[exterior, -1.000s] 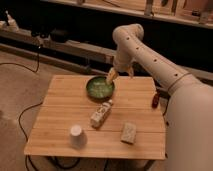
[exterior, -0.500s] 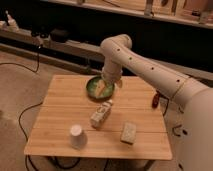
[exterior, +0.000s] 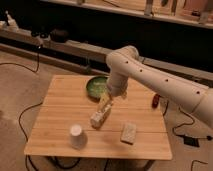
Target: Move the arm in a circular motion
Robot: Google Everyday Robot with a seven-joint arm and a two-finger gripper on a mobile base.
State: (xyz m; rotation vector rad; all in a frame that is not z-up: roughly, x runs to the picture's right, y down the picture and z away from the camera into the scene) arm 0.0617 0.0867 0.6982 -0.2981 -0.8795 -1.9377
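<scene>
Item: arm (exterior: 150, 80), cream-white, thick rounded segments with small dark dots, entering from the right edge of the view, bent at an elbow above the far middle of the worktop (exterior: 60, 115), last segment pointing down and to the left. Gripper (exterior: 105, 103): small tan tip, low over the middle of the worktop, just in front of the green bowl (exterior: 94, 86) and just above the pale bottle (exterior: 98, 119); contact with the bottle cannot be told; the gripper is open. Worktop: pale wooden slats, rectangular. On it: green bowl at the far middle, partly behind the arm; pale bottle near the centre, lying at a slant; white cup (exterior: 76, 136) at the near left, mouth down; pale speckled block (exterior: 128, 132) at the near right; small red object (exterior: 156, 100) at the right edge. Surroundings: dark cable (exterior: 27, 117) on the floor at left; long ledge (exterior: 65, 47) behind
</scene>
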